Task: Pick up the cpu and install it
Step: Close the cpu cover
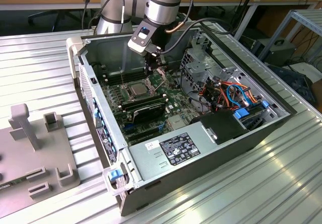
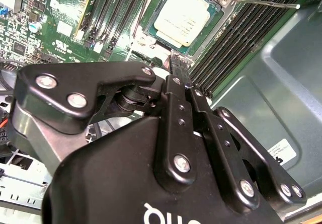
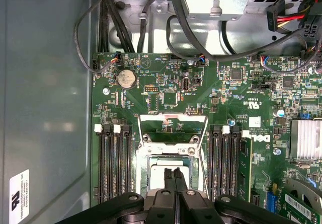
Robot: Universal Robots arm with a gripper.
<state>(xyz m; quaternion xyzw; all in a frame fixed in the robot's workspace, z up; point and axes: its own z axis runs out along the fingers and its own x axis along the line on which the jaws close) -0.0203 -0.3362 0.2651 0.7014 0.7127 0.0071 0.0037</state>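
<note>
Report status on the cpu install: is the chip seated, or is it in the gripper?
Done: the cpu lies flat on the motherboard, inside the socket frame.
In hand: nothing. The gripper hangs just above the chip, fingers shut together and empty.
Left: the hinged socket frame stands open, not yet folded down over the cpu.

Arm (image 1: 163, 0) angled down from above, tool (image 3: 176, 171) pointing down, fingers (image 3: 171, 181) pressed together
</note>
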